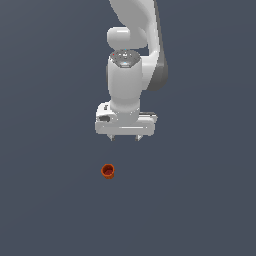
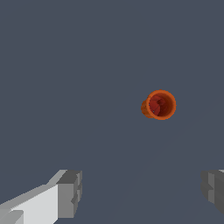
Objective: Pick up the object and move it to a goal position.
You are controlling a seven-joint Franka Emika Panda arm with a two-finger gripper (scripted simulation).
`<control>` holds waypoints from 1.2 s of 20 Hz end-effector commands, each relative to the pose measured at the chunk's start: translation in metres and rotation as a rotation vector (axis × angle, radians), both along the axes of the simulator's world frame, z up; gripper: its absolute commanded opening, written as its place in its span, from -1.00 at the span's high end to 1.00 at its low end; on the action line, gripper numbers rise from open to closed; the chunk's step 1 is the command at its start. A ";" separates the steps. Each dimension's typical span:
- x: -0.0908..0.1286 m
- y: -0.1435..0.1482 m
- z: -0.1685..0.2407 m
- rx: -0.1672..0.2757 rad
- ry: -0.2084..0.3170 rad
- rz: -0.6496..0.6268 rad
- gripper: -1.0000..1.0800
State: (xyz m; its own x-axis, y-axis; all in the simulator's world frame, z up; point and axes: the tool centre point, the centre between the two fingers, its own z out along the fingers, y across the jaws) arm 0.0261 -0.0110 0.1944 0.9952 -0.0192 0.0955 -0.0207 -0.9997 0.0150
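Note:
The object point(image 1: 108, 171) is a small orange-red tapered cup with a darker red inside, resting on the dark grey floor. The white gripper point(image 1: 125, 138) hangs above it and a little toward the exterior view's right, clearly apart from it. Its two short fingertips point(image 1: 111, 137) point down and stand wide apart with nothing between them. Through the wrist camera the cup point(image 2: 159, 105) lies ahead of the open gripper point(image 2: 142, 190), whose grey pads point(image 2: 70, 192) frame bare floor.
The white arm point(image 1: 131, 55) rises from the gripper out of the frame's upper edge. A uniform dark grey floor point(image 1: 200, 200) fills the surroundings; no other object shows.

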 end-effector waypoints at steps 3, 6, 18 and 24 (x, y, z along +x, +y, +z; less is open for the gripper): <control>0.000 0.002 0.001 -0.001 -0.001 0.006 -0.92; 0.000 0.014 0.005 -0.005 -0.008 0.037 -0.92; 0.002 0.028 0.008 -0.012 -0.013 0.090 -0.92; 0.010 0.021 0.000 -0.018 -0.003 0.146 -0.92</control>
State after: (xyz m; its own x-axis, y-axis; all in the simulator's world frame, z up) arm 0.0341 0.0119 0.1973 0.9886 0.1119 0.1008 0.1093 -0.9935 0.0318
